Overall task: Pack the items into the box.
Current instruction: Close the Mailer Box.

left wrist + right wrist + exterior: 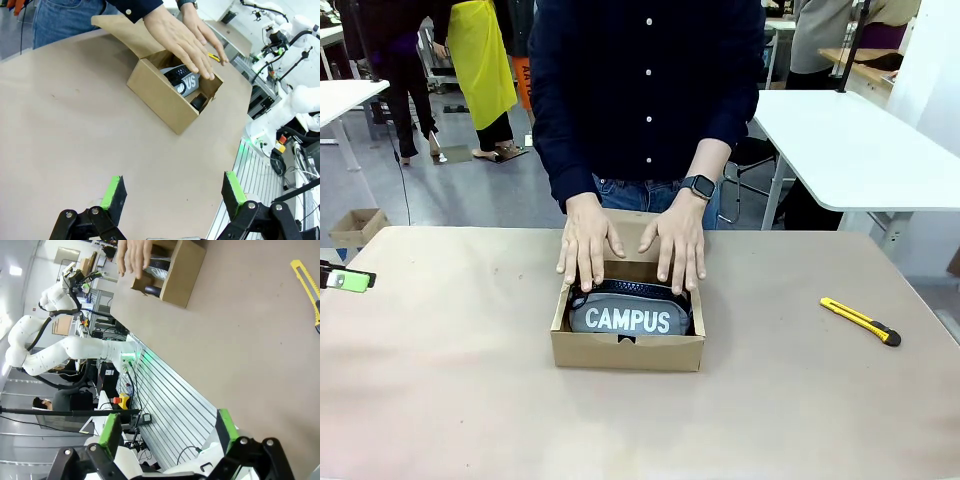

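Note:
The brown cardboard box (625, 352) stands open at the table's middle, its flap lid laid back toward the person. The grey "CAMPUS" pouch (628, 319) lies inside it (186, 83). A small black shape (200, 102) shows beside the pouch at the box's near wall; what it is I cannot tell. Both of the person's hands (588, 245) rest flat over the box's far side. My left gripper (174, 195) hangs open over bare table well left of the box (165, 97), its green tip at the picture's left edge (348, 280). My right gripper (167, 432) is open, off the table's edge, far from the box (182, 272).
A yellow-and-black utility knife (861, 321) lies on the table to the right of the box, also visible as the knife (307, 287) in the right wrist view. A second white table (860, 150) stands behind at the right. A small carton (355, 228) sits on the floor far left.

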You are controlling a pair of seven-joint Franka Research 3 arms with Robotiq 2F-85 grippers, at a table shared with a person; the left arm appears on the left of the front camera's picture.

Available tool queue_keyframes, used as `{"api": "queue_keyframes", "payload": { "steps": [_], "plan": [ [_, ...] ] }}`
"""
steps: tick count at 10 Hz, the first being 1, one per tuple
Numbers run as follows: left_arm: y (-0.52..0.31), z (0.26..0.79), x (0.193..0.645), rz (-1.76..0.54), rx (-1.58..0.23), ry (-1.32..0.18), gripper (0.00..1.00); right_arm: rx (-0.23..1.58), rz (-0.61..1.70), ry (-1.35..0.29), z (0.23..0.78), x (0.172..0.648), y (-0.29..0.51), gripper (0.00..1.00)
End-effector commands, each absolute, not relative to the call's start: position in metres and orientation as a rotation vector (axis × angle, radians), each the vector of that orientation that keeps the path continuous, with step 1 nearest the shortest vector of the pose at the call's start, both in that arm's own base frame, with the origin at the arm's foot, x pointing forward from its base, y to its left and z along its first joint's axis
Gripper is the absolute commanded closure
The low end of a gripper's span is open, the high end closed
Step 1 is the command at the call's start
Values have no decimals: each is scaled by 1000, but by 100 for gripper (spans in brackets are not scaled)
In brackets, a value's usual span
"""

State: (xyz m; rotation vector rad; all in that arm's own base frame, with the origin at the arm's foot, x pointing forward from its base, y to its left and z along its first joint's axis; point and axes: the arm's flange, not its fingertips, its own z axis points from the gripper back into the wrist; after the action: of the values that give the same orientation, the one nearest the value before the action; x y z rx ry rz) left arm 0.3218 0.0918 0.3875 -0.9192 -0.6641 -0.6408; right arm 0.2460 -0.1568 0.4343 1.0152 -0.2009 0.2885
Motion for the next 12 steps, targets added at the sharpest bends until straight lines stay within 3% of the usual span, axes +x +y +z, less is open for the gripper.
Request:
{"api": "queue_keyframes", "payload": {
  "steps": [1,6,10,12],
  "plan": [
    [88,388,319,-629,-930,-680,0,1026,310,-213,433,243,-160,0],
    [69,392,336,-695,-914,-661,0,1015,289,-201,434,246,-157,0],
    [-38,393,423,-762,-916,-660,0,1015,382,-410,435,332,-19,0],
    [-48,389,436,-746,-959,-638,0,991,386,-512,431,337,28,0]
  ]
}}
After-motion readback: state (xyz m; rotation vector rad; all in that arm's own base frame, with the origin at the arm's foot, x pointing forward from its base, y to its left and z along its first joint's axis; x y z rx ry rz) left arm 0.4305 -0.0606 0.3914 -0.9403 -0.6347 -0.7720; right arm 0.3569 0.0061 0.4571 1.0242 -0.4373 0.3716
